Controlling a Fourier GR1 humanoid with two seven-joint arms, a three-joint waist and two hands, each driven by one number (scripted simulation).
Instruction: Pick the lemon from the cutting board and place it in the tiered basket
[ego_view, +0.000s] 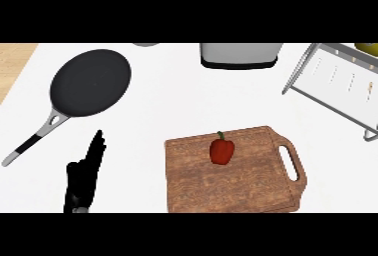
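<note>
Resting lower left, my black left hand (83, 180) is empty, fingers straight; rightward on the brown wooden cutting board (221, 192) lies a red bell pepper (222, 151), no lemon, stem pointing away.

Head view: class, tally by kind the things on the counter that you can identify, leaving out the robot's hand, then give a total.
Frying pan: 1
Cutting board: 1
Red pepper, on the board: 1
Wire basket: 1
Grey appliance: 1
Total: 5

tiered basket (336, 82): cut by right edge | grey object (240, 55): top cut off
</note>
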